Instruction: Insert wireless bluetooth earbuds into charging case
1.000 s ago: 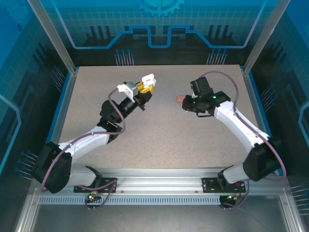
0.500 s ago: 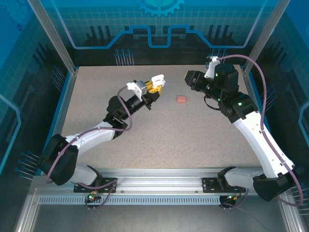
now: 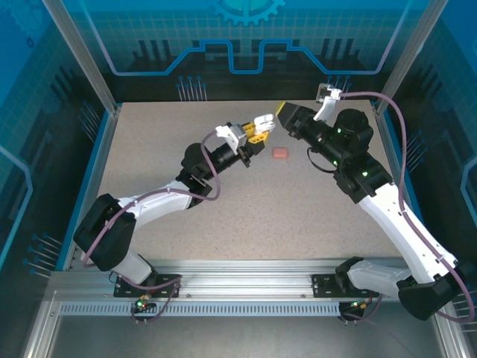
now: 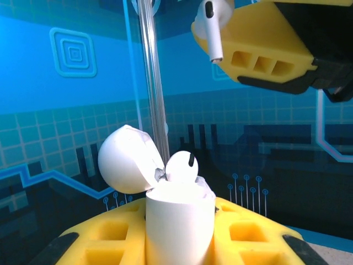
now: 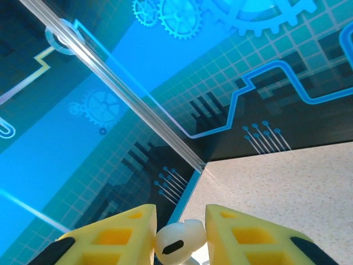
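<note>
Left fingers [image 3: 253,136], in the view from above, grip an open white case [image 3: 263,120] over the table [image 3: 298,216], the right fingers [image 3: 283,109] close beside it and a pink case [image 3: 280,152] lying on the table near both. At the left wrist, the left fingers [image 4: 248,243] clamp the white case [image 4: 179,221] upright, lid tipped back, with a seated earbud [image 4: 182,165] inside, while the right fingers [image 4: 259,47] hold a second earbud [image 4: 212,27] stem-down above it, apart. At the right wrist, the right fingers [image 5: 242,232] pinch the second earbud [image 5: 176,243] between their tips.
</note>
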{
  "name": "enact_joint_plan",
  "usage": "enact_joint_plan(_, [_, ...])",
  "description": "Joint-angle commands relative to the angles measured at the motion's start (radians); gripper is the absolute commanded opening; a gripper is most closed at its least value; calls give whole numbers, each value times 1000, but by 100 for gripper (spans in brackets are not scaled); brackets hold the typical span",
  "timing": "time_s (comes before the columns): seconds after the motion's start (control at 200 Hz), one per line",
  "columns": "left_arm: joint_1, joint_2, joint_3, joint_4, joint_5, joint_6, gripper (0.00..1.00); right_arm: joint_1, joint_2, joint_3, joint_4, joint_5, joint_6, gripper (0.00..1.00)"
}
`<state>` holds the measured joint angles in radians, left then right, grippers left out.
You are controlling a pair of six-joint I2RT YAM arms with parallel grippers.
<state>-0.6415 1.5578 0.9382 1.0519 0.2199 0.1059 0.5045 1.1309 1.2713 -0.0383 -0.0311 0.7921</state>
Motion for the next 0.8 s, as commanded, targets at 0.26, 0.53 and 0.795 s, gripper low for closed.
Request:
enact_joint_plan(0.26, [-33, 77, 112, 138, -51, 61, 0, 87, -40, -94, 199, 104, 34, 31])
enact_joint_plan(0.53, [-33, 77, 117, 139, -51, 63, 0, 104, -33, -112, 219, 143, 25, 32])
enact_joint_plan(0.795, [-32, 68, 69, 111, -136, 86, 0, 100, -58, -98, 66, 203, -11, 34])
